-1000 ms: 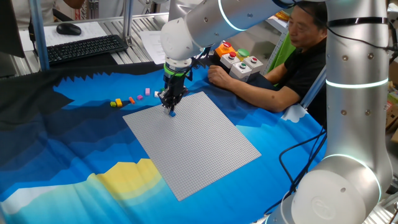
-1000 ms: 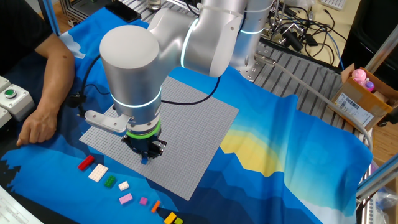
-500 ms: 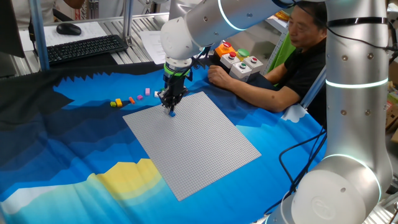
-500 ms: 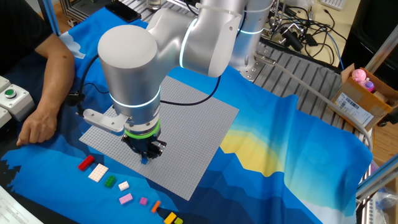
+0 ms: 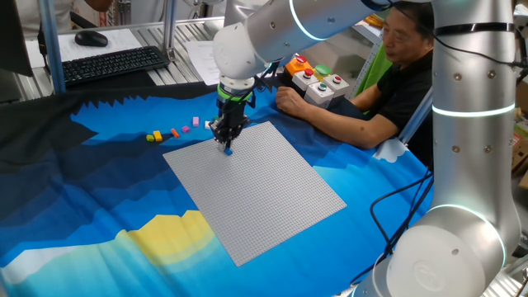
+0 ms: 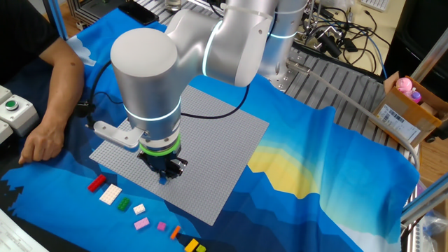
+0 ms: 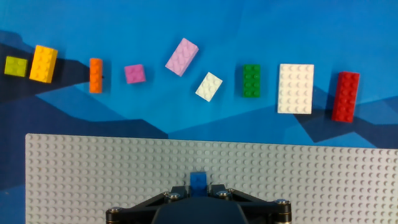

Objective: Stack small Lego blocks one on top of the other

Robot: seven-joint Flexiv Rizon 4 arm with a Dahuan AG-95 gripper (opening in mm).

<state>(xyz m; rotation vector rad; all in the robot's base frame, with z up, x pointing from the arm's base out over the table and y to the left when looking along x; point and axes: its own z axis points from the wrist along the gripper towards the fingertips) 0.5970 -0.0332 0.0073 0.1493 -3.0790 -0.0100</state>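
While the jaws (image 7: pixel 199 186) pinch the blue brick (image 7: pixel 199 180) down on the baseplate (image 7: pixel 323 180) near its edge facing the loose bricks, I judge I'm seating the first block. Next I'd release, lift, then fetch the cream brick (image 7: pixel 209 86) just beyond that edge.

Covered by a blue cloth (image 7: pixel 74 112) with yellow and white patches. Carries a grey studded baseplate (image 7: pixel 311 180) and, beyond its edge, a row of loose bricks: lime (image 7: pixel 15 66), yellow (image 7: pixel 43 63), orange (image 7: pixel 96 75), two pink (image 7: pixel 135 74), small white (image 7: pixel 209 86), green (image 7: pixel 251 81), large white (image 7: pixel 296 88), red (image 7: pixel 345 96).
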